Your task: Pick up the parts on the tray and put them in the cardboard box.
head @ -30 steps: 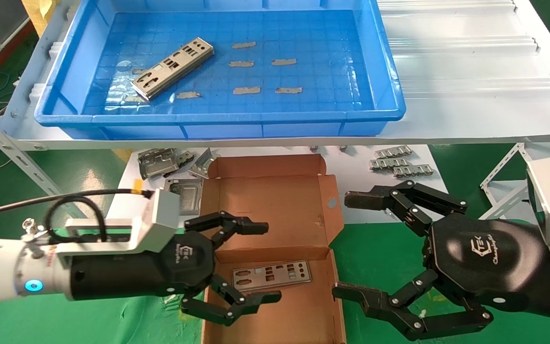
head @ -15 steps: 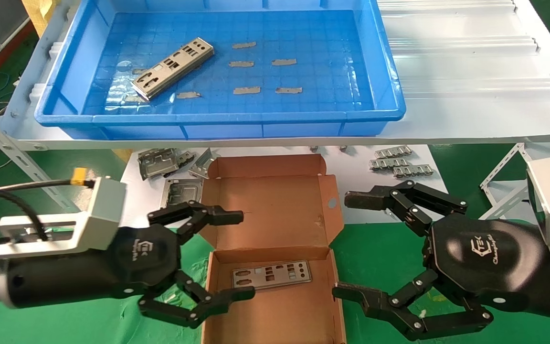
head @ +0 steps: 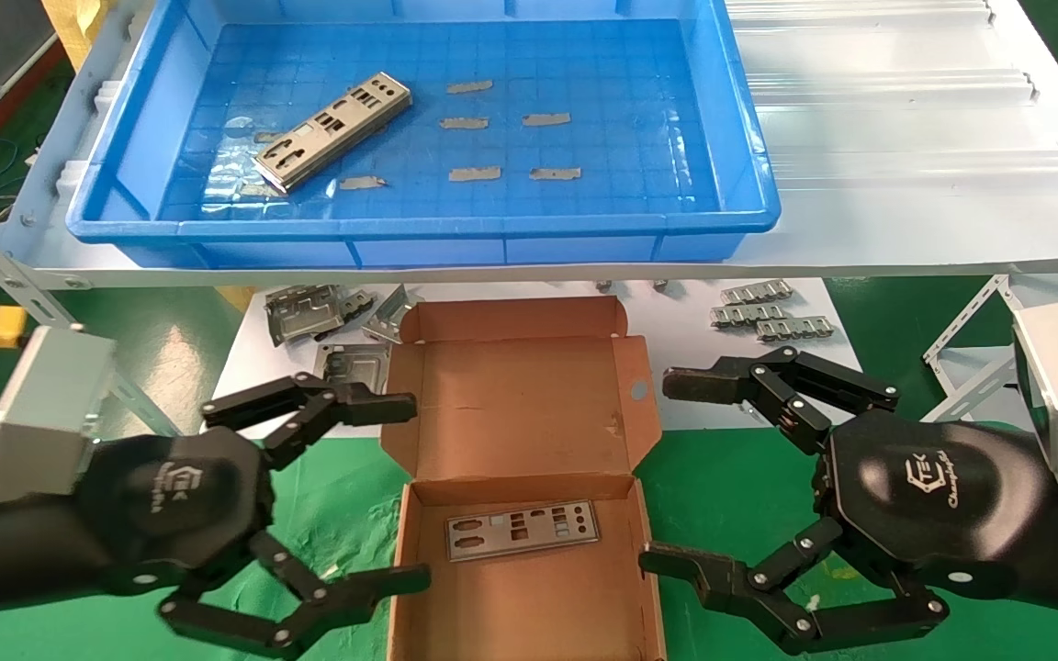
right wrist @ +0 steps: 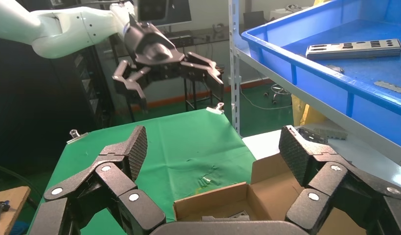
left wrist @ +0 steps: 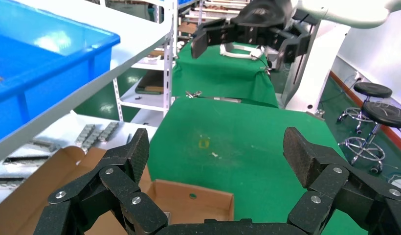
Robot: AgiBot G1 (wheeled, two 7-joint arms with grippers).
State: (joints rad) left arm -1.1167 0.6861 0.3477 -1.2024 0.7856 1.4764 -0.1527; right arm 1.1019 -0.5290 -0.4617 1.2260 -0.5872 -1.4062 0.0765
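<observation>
Bright, even overhead light; glare patches shine on the blue tray [head: 731,110] floor; shadows soft, most things sharp.

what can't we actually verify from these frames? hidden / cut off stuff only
- Head view: near end of the cardboard box runs off the bottom edge, so its floor there is unseen.
- Head view: left gripper covers part of the grey brackets beside the box; count unclear.
- Right wrist view: right gripper blocks the box interior; the plate in the box barely shows.
- Left wrist view: only a tray corner shows, most of its floor unseen.
</observation>
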